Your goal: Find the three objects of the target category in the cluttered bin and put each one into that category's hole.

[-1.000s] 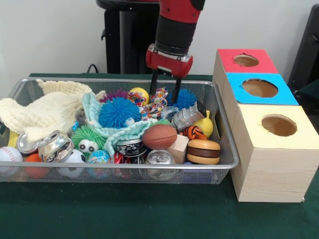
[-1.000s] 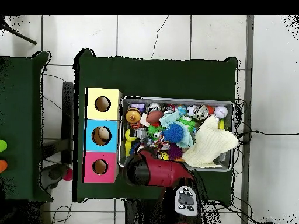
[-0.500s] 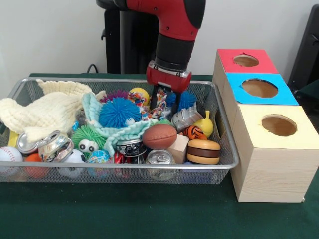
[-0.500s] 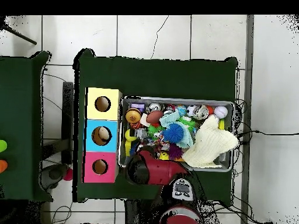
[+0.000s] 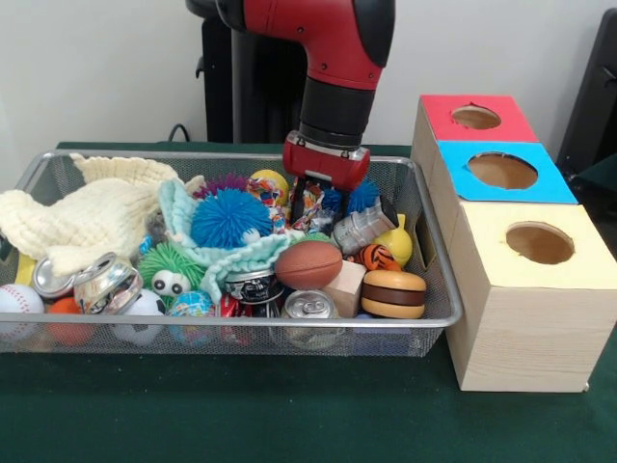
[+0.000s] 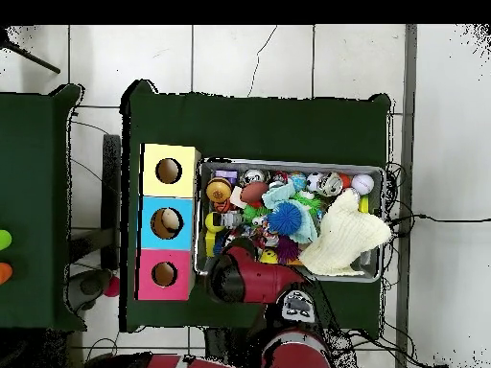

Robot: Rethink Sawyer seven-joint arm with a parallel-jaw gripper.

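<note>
A wire mesh bin point(image 5: 241, 155) holds a jumble of toys, cans and cloths. My gripper point(image 5: 314, 201) is down inside the bin at its back right, open, with its fingers either side of a multicoloured rope toy point(image 5: 310, 204). A small blue spiky ball point(image 5: 362, 191) lies just right of it, a silver can point(image 5: 362, 229) just in front. Right of the bin stand three boxes with round holes: red point(image 5: 511, 121), blue point(image 5: 554, 183) and yellow point(image 5: 588, 258). In the overhead view the red arm point(image 6: 259, 280) hides the gripper.
Also in the bin: a large blue spiky ball point(image 5: 229, 218), a brown football point(image 5: 308, 263), a cream knit cloth point(image 5: 92, 217), drink cans point(image 5: 310, 307), a baseball point(image 5: 17, 301) and a burger-shaped toy point(image 5: 393, 292). Something pale shows inside the blue box's hole point(image 6: 170, 222).
The gripper has come down from above the bin's back rim into the bin, settling around the rope toy. The arm's upper links have swung over it.
</note>
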